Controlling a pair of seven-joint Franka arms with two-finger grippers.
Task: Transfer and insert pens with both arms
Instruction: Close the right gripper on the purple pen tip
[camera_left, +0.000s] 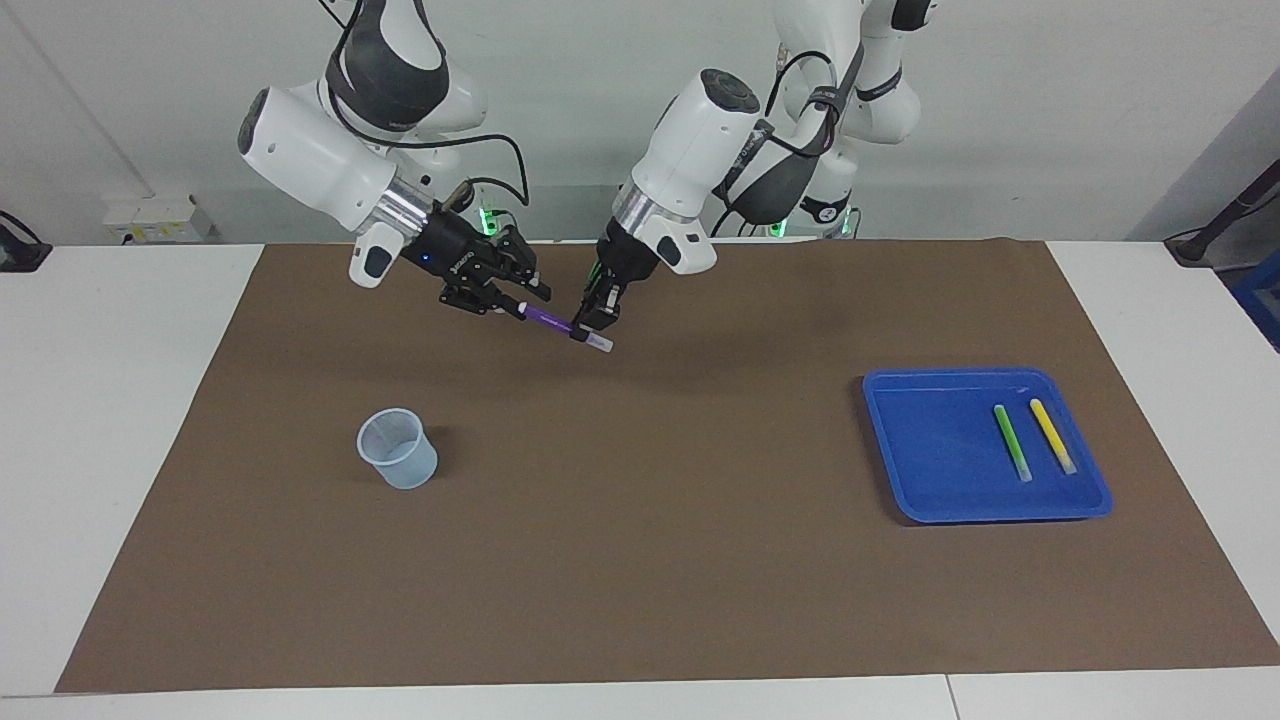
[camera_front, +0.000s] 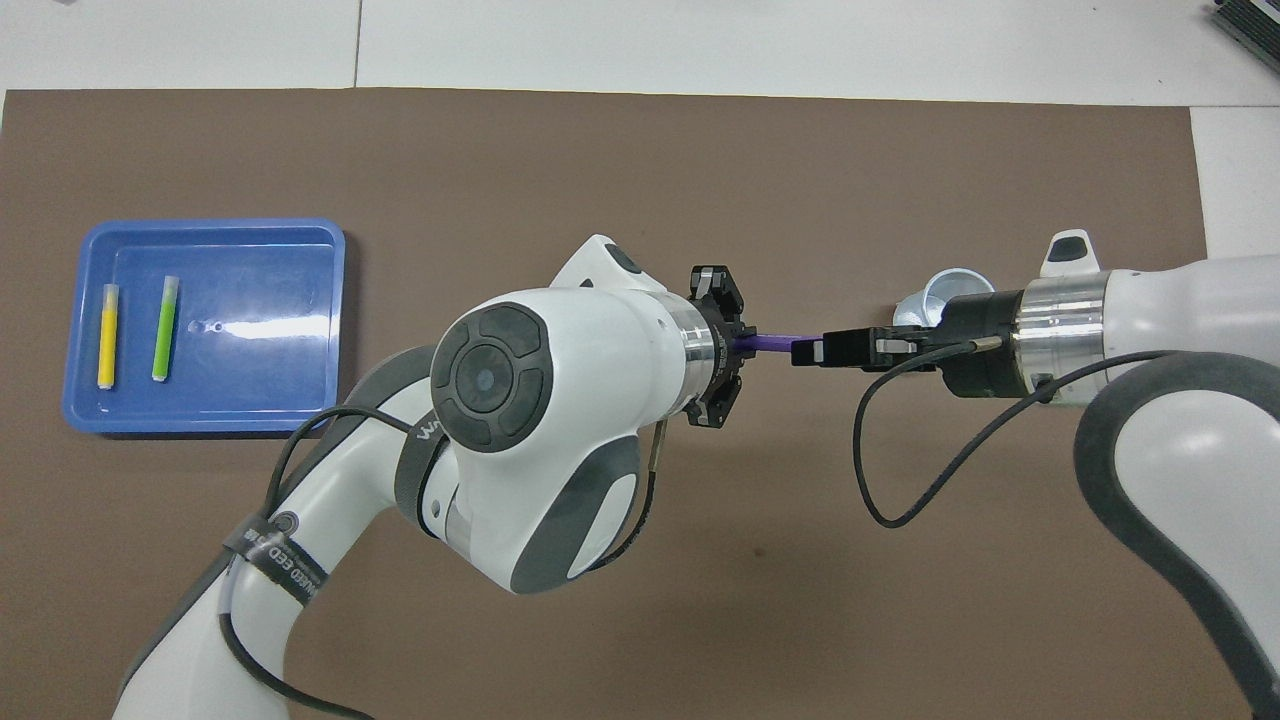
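The purple pen hangs slanted in the air over the brown mat, between both grippers. My left gripper is shut on it near its clear cap end, which pokes out below. My right gripper has its fingertips part open around the pen's purple end. From overhead the purple pen bridges the left gripper and the right gripper. The green pen and the yellow pen lie side by side in the blue tray.
A clear plastic cup stands upright on the brown mat toward the right arm's end, farther from the robots than the grippers. The blue tray sits toward the left arm's end.
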